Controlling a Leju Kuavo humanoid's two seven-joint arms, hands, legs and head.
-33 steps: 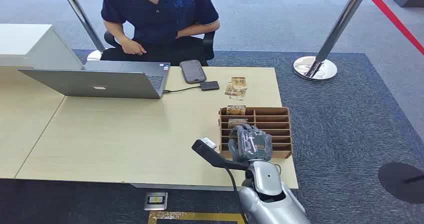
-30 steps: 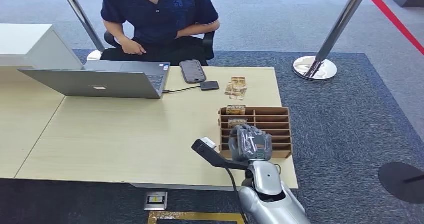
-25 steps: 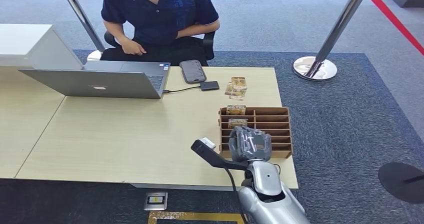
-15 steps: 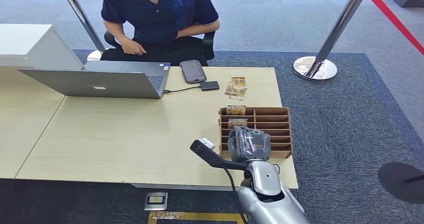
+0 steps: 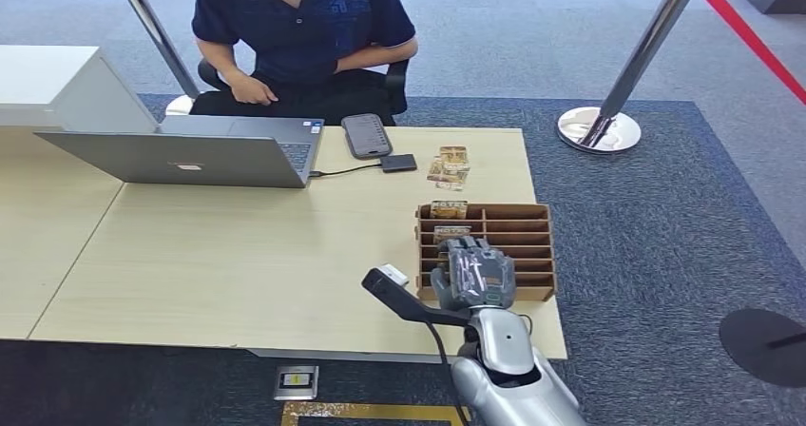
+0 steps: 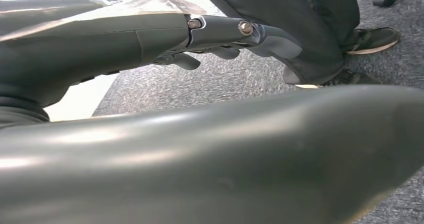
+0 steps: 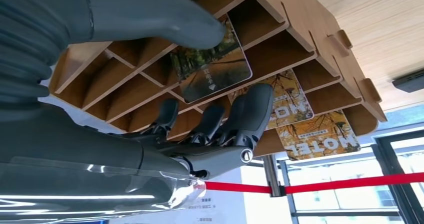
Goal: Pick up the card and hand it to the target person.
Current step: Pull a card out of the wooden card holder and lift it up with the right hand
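A wooden slotted card rack (image 5: 518, 219) stands near the table's right front corner. Two "MOTEL" cards (image 5: 450, 209) stand in its far left slots. My right hand (image 5: 473, 274) hovers over the rack's near left part. In the right wrist view an autumn-picture card (image 7: 216, 69) sticks out of a slot; my thumb (image 7: 150, 19) lies against its edge, and the darker fingers (image 7: 247, 111) curve on its other side with a gap. The seated person (image 5: 304, 27) faces the table's far edge. My left hand (image 6: 200, 59) hangs beside my body, holding nothing.
An open laptop (image 5: 190, 155), a phone (image 5: 367, 135), a small black box (image 5: 398, 163) and loose cards (image 5: 449, 167) lie on the far half of the table (image 5: 238, 264). A stanchion base (image 5: 599, 128) stands on the carpet at the right.
My right hand has stayed over the rack, edging slightly toward me. Its thumb now shows spread out at the hand's left side. The person and table items have not moved.
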